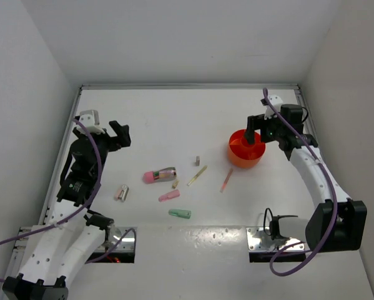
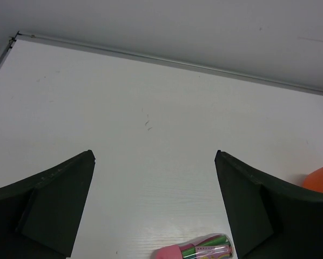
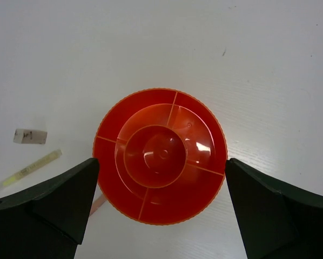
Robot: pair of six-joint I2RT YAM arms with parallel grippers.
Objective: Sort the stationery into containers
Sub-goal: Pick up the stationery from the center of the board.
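Left tool [image 1: 119, 132] at frame left and right tool [image 1: 252, 128] over the orange cup [image 1: 246, 153] both stand wide and empty in our top view; stationery [image 1: 169, 196] lies scattered mid-frame. Left wrist: pink-capped tube [image 2: 196, 251] at bottom edge. Right wrist: cup centred below; descending, we could knock it aside.
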